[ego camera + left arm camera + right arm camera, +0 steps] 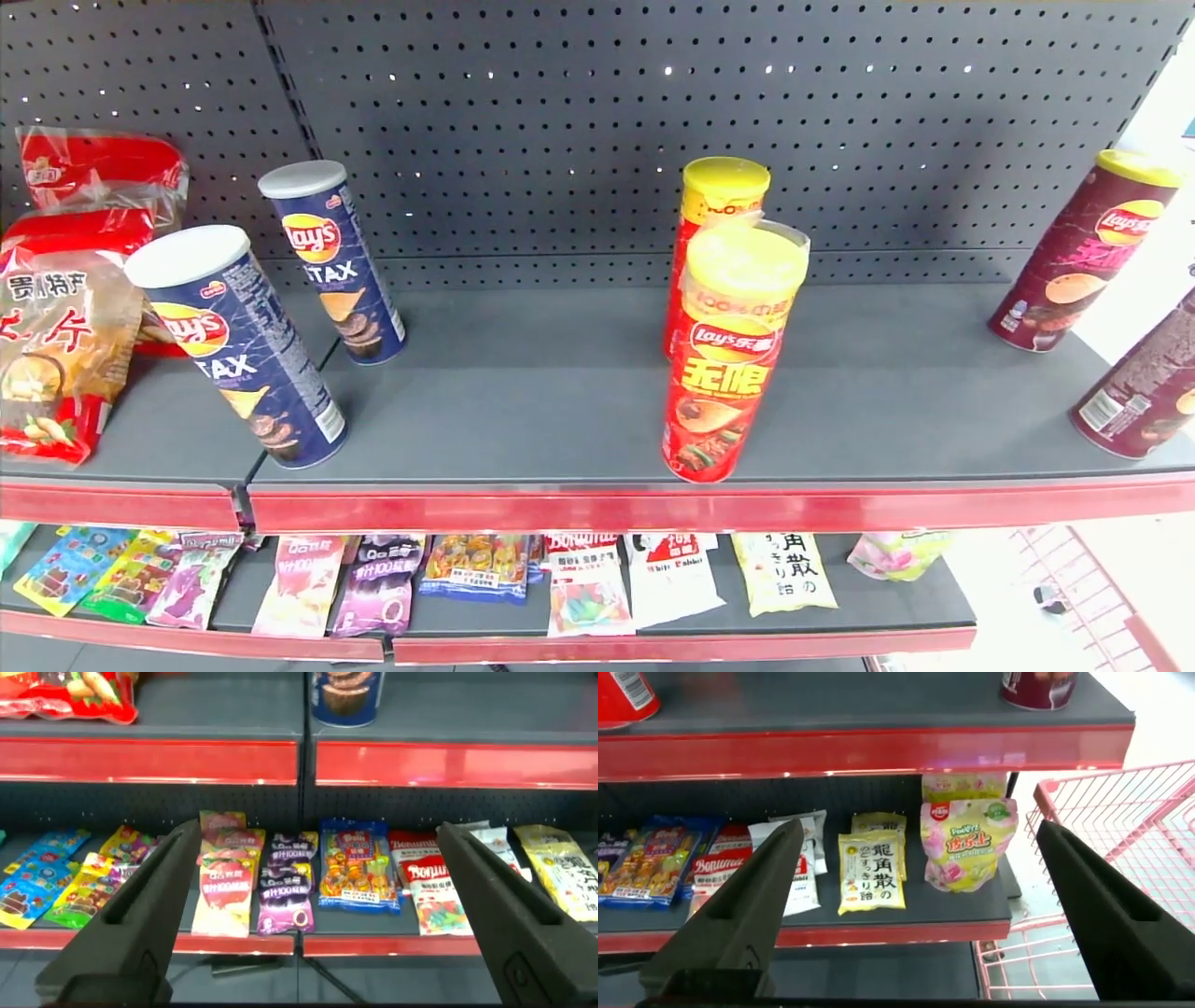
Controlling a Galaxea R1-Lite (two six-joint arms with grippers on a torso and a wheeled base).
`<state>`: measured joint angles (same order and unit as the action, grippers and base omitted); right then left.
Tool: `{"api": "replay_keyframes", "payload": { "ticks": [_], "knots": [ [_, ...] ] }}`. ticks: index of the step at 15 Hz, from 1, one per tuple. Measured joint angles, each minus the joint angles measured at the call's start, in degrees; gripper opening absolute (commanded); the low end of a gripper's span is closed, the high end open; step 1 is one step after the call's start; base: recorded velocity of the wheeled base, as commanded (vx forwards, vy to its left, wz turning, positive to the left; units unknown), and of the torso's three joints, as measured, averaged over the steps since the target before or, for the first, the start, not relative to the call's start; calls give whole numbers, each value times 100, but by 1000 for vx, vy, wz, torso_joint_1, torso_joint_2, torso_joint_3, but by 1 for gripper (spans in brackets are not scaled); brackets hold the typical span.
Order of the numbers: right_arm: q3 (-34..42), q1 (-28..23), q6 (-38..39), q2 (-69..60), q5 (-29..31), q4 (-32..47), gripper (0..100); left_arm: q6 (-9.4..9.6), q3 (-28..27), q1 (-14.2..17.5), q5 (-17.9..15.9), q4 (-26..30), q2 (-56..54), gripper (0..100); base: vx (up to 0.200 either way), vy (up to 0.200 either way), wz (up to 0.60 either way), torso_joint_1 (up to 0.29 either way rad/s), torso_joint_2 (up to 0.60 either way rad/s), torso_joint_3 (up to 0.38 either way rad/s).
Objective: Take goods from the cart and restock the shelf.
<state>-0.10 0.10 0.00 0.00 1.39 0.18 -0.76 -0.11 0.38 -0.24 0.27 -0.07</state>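
Grey shelf: red chip can upright at its front lip, second can just behind, blue cans well left of it, maroon cans well right, bare board between. Left gripper and right gripper spread wide, empty, lower than that can; pink cart low, well right of it.

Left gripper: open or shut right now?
Open. On the left gripper the two fingers stand wide apart, nothing held between them.

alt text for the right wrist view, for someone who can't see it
The open right gripper faces a lower grey shelf with a red front edge, holding flat snack packets, among them a yellow packet and a green-and-pink pouch. A pink wire cart stands beside the shelf.
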Motion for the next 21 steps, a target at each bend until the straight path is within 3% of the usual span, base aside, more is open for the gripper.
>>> {"api": "replay_keyframes", "payload": {
  "ticks": [21],
  "knots": [
    [0,-2,-27,0,-33,-5,100,-2,1,-16,-2,2,0,100,0,0,0,0,0,0]
  ]
}}
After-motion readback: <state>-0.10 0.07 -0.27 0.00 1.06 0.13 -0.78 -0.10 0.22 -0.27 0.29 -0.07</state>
